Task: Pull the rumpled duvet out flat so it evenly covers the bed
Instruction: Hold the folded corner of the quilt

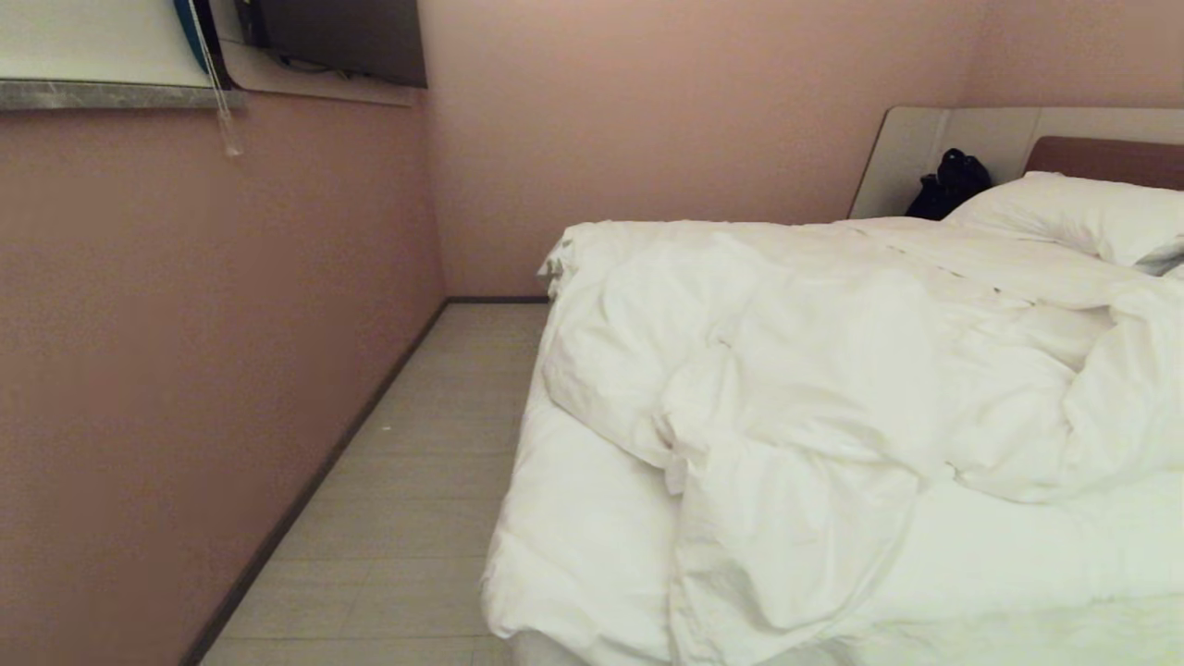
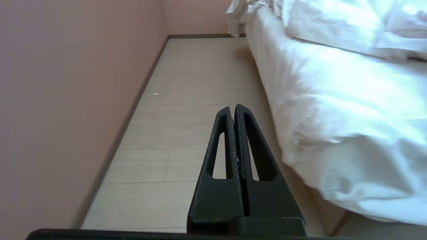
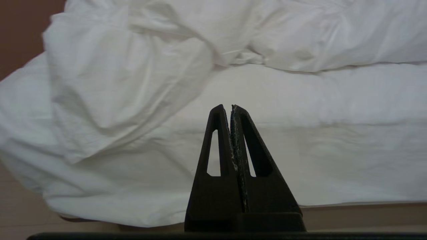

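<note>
You could not see either arm from the head camera, and the bed [image 1: 592, 518] ran off the right and near edges of that view, so its far right side stayed hidden from you. The duvet [image 1: 832, 370] lay bunched in thick folds across the middle of the mattress, one flap spilling down over the near left corner, its right part cut off. A pillow [image 1: 1073, 215] sat at the far right against the headboard [image 1: 1105, 159], only partly in view, and a dark object [image 1: 948, 183] beside it was too indistinct to name.

The left gripper [image 2: 232, 107] was clenched on nothing, hanging above the floor [image 2: 186, 100] in the aisle between the wall [image 2: 66, 100] and the bed's left side. The right gripper [image 3: 229, 107] was likewise pressed together and empty, pointing at the bed's near side, apart from the fabric. No containers were in sight.
</note>
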Available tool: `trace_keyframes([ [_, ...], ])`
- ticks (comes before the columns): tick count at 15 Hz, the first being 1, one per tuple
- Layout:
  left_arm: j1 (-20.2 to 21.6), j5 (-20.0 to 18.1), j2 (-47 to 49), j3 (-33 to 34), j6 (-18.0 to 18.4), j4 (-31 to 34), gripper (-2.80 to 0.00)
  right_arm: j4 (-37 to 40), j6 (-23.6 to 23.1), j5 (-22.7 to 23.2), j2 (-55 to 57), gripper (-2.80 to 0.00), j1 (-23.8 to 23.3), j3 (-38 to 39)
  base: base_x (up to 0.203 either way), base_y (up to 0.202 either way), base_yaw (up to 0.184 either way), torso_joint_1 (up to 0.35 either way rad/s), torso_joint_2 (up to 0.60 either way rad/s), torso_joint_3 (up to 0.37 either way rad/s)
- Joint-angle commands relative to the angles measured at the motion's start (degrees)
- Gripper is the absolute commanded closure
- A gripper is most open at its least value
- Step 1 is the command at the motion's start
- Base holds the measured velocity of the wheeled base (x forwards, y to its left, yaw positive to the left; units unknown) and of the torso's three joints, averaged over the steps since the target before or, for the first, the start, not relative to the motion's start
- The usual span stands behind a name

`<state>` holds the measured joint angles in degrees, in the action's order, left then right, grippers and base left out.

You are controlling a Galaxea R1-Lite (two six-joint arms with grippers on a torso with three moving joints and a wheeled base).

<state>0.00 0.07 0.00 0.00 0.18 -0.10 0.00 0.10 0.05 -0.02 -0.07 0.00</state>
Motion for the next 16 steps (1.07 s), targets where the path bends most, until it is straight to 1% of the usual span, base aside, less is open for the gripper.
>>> trace_keyframes([
  [1,0.0,0.0,0.0,0.0,0.0,0.0,0.00,0.0,0.0,0.0,0.0,0.00,0.0,0.0,0.000,-0.192,0.002,-0.002,0.00,0.007],
  [16,0.0,0.0,0.0,0.0,0.0,0.0,0.00,0.0,0.0,0.0,0.0,0.00,0.0,0.0,0.000,-0.191,0.001,0.002,0.00,0.003],
])
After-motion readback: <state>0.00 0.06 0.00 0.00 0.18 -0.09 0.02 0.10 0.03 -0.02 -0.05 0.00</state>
